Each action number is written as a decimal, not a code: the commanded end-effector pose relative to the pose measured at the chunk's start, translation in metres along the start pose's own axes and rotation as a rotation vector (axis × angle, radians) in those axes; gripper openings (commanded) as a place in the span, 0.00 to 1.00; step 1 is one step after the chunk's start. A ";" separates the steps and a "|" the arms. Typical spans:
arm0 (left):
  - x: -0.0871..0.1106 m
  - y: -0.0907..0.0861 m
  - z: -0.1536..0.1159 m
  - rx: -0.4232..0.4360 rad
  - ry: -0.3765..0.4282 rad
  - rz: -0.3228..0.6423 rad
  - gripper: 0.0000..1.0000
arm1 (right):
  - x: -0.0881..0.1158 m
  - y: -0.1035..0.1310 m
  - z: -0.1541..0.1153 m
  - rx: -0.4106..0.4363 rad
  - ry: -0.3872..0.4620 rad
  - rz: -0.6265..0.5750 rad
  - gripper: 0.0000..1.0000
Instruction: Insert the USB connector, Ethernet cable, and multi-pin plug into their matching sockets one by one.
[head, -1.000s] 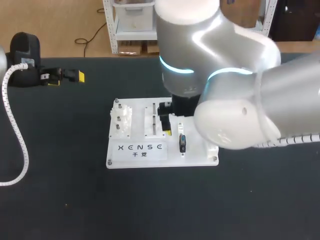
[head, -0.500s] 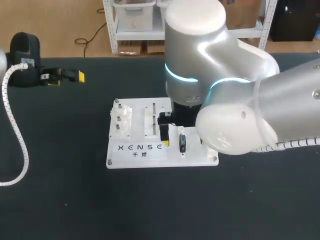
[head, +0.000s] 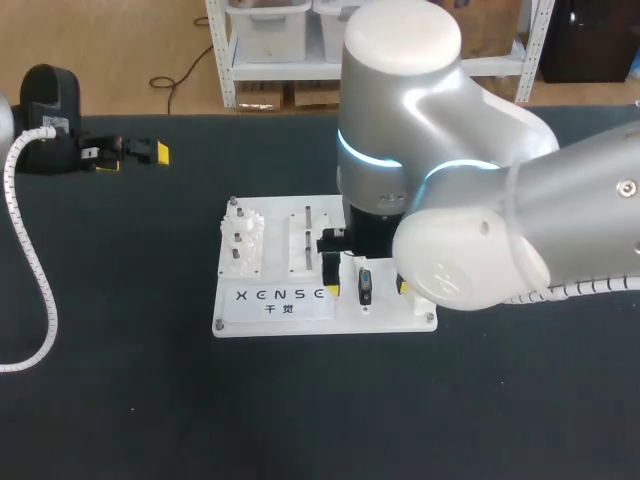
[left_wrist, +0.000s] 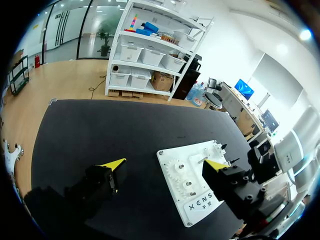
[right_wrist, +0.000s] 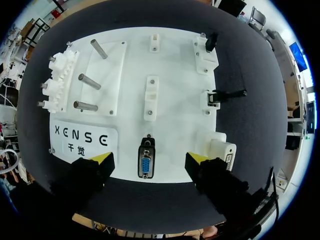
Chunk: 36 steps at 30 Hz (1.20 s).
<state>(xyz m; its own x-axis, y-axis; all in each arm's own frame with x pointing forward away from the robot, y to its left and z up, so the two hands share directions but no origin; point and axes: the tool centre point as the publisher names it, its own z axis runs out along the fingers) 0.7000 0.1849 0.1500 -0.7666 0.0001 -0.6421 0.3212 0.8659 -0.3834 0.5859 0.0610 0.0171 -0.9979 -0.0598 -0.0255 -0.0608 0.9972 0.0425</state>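
One white board (head: 275, 300) lies mid-table in the head view, with a small black plug (head: 365, 285) near its front edge. In the left wrist view the left gripper (left_wrist: 164, 165) gapes wide, holding nothing. In the right wrist view the right gripper (right_wrist: 148, 159) is likewise released, and the plug, blue-faced and metal-rimmed, sits on the board between its fingers.

Our head camera looks down from above and behind on the black table (head: 120, 400), our silver right arm (head: 480, 220) blocking its middle. Our right wrist camera faces straight down, close over the white rectangular plastic socket board (right_wrist: 170, 75); our left wrist camera sees that board obliquely from well apart.
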 end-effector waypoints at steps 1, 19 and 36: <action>0.000 0.000 0.000 0.000 0.000 0.000 1.00 | -0.002 0.001 0.001 -0.001 0.008 0.001 0.49; 0.000 0.000 0.000 0.000 0.000 0.000 1.00 | -0.004 0.002 0.010 0.021 0.027 0.001 0.33; 0.000 0.000 0.000 0.000 0.000 0.000 1.00 | -0.005 0.000 0.010 0.045 0.021 -0.005 0.19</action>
<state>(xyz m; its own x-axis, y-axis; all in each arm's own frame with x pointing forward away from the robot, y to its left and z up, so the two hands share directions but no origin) 0.7000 0.1849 0.1500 -0.7666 0.0001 -0.6421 0.3212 0.8659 -0.3834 0.5909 0.0628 0.0071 -0.9978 -0.0668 -0.0032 -0.0668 0.9978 -0.0006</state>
